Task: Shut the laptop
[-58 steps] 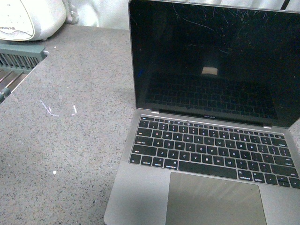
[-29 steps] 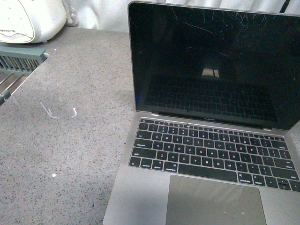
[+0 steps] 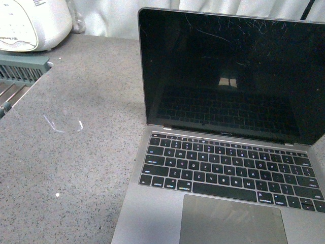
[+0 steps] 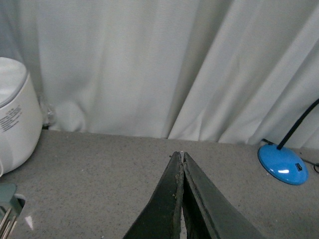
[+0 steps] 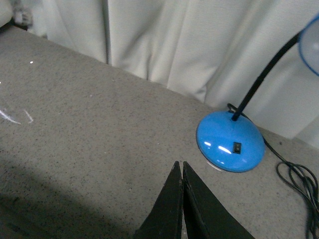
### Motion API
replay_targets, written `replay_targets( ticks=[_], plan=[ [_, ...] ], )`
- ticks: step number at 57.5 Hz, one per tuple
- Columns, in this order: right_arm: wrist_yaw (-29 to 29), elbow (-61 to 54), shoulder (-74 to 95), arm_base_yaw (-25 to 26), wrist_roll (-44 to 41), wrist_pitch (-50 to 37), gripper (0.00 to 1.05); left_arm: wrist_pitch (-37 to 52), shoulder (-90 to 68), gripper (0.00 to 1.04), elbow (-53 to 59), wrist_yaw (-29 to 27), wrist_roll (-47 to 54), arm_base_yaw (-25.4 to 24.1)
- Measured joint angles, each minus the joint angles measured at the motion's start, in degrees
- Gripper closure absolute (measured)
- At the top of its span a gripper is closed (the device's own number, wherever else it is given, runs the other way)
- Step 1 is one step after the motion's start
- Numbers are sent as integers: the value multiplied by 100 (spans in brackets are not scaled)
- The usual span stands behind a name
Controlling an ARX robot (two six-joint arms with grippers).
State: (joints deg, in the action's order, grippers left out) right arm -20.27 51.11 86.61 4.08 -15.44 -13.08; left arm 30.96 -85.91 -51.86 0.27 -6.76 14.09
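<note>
On grey countertop (image 3: 76, 162), open laptop (image 3: 228, 101)

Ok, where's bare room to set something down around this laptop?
The widest bare counter lies left of the laptop, bounded by the green rack and white appliance at the far left. The right side is crowded: the laptop fills it.

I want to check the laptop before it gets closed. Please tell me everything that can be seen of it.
The laptop is slim and grey and looks like metal. It is open, with its lid raised. Its glossy black screen is dark, scratched near the top, and mirrors the keys. The keyboard has black keys, with a large trackpad in front. It rests flat on the speckled grey countertop, right of centre, partly cut off by the picture's edges. Nothing else touches it.
</note>
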Motion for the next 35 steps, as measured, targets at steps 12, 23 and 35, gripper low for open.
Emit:
replay_targets(
  ticks=[12,23,35],
  plan=[
    [-127,260,466,-151,-308,85,104,-199,-514,101,-610,164,328,238],
    [-219,402,719,-199,-573,190,104,-463,-852,101,-1032,431,713,516],
    [-284,568,872,-275,-732,317,104,-822,-1156,101,-1137,935,1333,896]
  ],
)
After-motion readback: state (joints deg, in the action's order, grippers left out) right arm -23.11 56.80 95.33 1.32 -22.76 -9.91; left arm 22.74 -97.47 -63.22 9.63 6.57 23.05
